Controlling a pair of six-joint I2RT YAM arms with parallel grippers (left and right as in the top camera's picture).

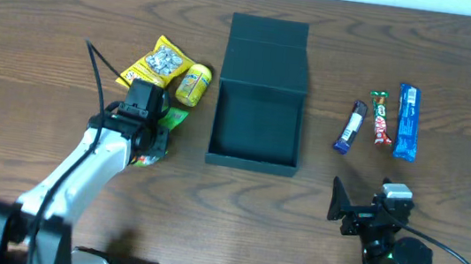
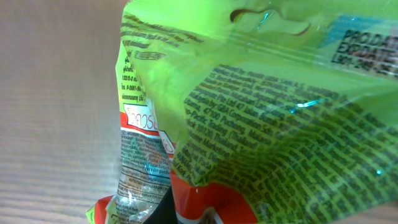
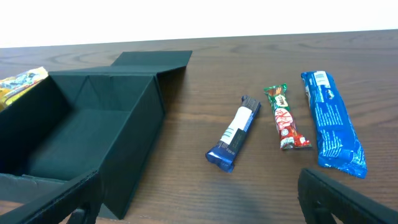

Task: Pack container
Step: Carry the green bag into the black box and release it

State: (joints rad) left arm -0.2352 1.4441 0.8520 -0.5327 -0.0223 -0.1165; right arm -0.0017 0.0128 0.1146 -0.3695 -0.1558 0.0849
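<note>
Wooden table (image 1: 44,13); green box (image 1: 258,108) open at centre, flap back, nothing inside. Left gripper (image 1: 153,136) on lime packet (image 2: 267,124) left of box, jaws closed on it (packet fills wrist view). Right gripper (image 3: 196,180) spread wide, idle near bars (image 1: 380,120). Best: lift packet clear of box wall, then cross. Overhead and right wrist both show a yellow packet (image 1: 167,66); only right wrist shows wall height.

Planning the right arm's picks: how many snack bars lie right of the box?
3: dark blue bar, red-green bar, long blue bar, side by side. None seem hidden.
</note>
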